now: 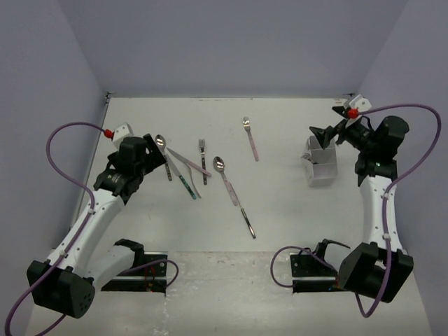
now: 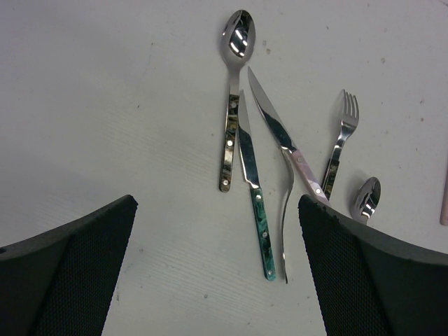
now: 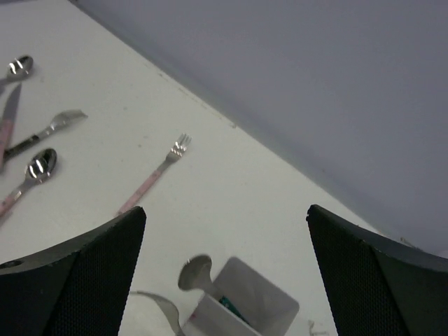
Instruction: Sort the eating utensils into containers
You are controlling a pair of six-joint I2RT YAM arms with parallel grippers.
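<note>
Catches the left arm bent low over the table, left gripper (image 2: 217,199) tipped downward, jaws spread wide and gripping nothing. Shows, between and just ahead of them, a dark-handled spoon (image 2: 231,105), teal-handled knife (image 2: 255,203), pink-handled knife (image 2: 280,133) and fork (image 2: 339,140) lying loose. Finds the right arm stretched forward, right gripper (image 3: 225,210) hanging above the containers (image 3: 276,304), jaws fully parted and empty. Leaves a second spoon (image 3: 194,271) poking from one box below them.
</note>
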